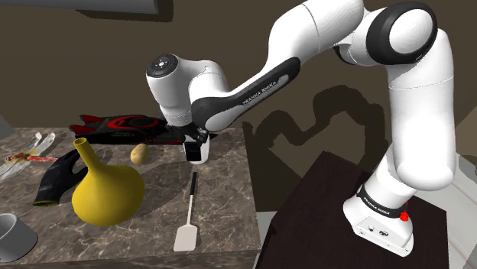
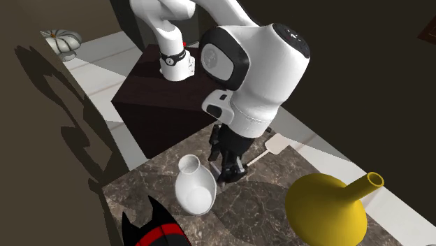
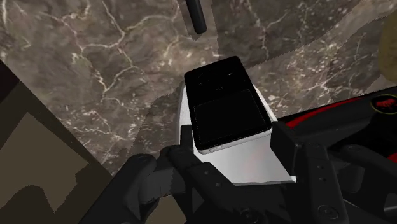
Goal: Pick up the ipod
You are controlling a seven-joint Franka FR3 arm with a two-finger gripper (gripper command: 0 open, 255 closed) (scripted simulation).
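Where the marble counter [image 1: 222,210] comes nearest the shoulder camera, a white spatula [image 1: 185,235] lies with its blade near and its black handle pointing far, towards the arm. To the shoulder view's left of it sits a grey bowl [image 1: 11,237] at the picture's edge. Just beyond stands a yellow long-necked vase [image 1: 107,195], its neck leaning left. Farther back, a black floppy item [image 1: 57,179] lies left of the vase, and a small tan lump [image 1: 138,154] rests behind it. Right of that lump, past the far end of the spatula handle, the black gripper [image 1: 196,150] points down over the counter. The ipod [image 3: 226,105], white-bodied with a black face, sits squarely between the two fingers [image 3: 285,143]. The wrist view shows one finger beside each long side, with gaps, so the pincer is not yet clamped on it. Its lower end is close to the marble; whether it touches cannot be told. At the far edge, behind the gripper, lies a red and black object [image 1: 122,126].
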